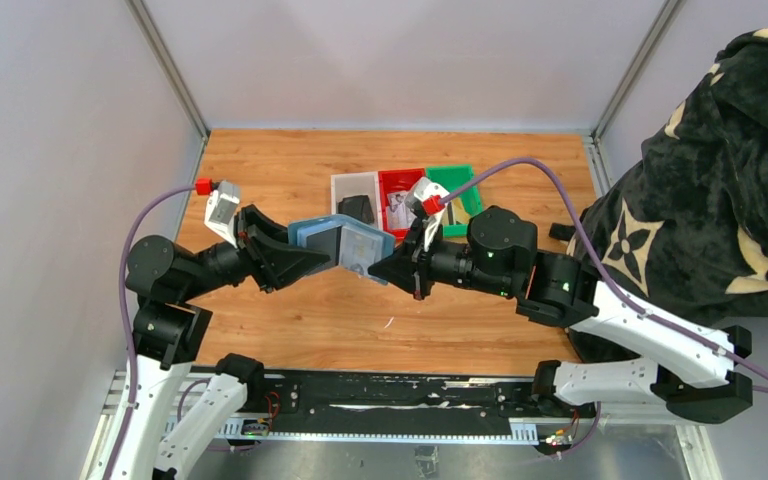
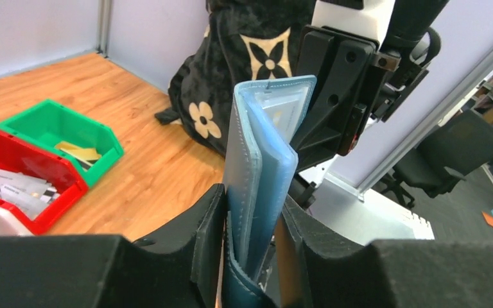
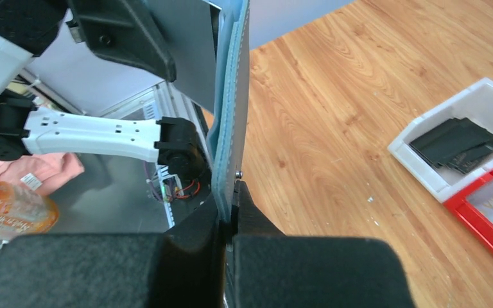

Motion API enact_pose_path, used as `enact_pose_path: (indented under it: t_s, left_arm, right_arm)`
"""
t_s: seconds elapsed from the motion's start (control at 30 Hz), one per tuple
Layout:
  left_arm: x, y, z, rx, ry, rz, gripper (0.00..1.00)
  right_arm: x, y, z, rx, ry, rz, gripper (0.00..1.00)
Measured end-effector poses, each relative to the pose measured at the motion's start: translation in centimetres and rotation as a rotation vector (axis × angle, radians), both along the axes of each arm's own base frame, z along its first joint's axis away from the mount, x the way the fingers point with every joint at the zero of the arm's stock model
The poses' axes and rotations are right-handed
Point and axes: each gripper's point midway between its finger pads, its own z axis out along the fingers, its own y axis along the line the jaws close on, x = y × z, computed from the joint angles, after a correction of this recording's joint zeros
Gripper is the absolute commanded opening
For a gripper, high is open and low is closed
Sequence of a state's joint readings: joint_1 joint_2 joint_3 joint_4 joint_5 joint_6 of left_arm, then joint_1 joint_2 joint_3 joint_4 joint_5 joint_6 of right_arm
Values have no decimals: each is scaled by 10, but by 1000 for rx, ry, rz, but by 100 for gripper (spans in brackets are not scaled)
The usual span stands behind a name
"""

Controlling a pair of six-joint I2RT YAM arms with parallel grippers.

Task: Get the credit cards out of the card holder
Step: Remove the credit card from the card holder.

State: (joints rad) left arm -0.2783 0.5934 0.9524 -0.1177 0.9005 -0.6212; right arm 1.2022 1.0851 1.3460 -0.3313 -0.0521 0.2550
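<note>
Top external view: card holder is held clear of the table, above its middle, between the two arms and opened like a book. Left gripper has the holder's left leaf between its fingers; the left wrist view shows one finger against the leather and a slim gap at the other, so a firm clamp cannot be confirmed. Right gripper is pinched tight on the thin edge of the right leaf. A pale credit card sits in an inner slot. White bin, red bin and green bin stand on the far side, just beyond the holder.
</note>
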Motion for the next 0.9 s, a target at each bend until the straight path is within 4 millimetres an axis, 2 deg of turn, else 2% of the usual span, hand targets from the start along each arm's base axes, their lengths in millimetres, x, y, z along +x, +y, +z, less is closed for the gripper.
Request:
enact_pose_path:
  t_s: [0.13, 0.2, 0.23, 0.47, 0.57, 0.67, 0.8, 0.9]
  left_arm:
    - [0, 0, 4, -13, -3, 1, 13]
    - [1, 0, 4, -15, 1, 8, 2]
    - [2, 1, 4, -16, 2, 12, 0]
    - [5, 3, 5, -9, 1, 41, 0]
    - [5, 3, 4, -6, 4, 41, 0]
    - [5, 3, 2, 4, 7, 40, 0]
    - [8, 2, -2, 15, 22, 43, 0]
    - [14, 1, -9, 27, 63, 45, 0]
  right_arm:
    - [-6, 1, 1, 51, 1, 68, 0]
    - [-6, -1, -2, 81, 13, 97, 3]
    - [-4, -2, -2, 99, 23, 109, 6]
    - [10, -7, -5, 225, 115, 196, 28]
    - [9, -7, 0, 250, 131, 230, 45]
    - [10, -10, 2, 255, 134, 236, 55]
    - [25, -22, 6, 260, 135, 176, 58]
    - [37, -41, 18, 280, 116, 90, 59]
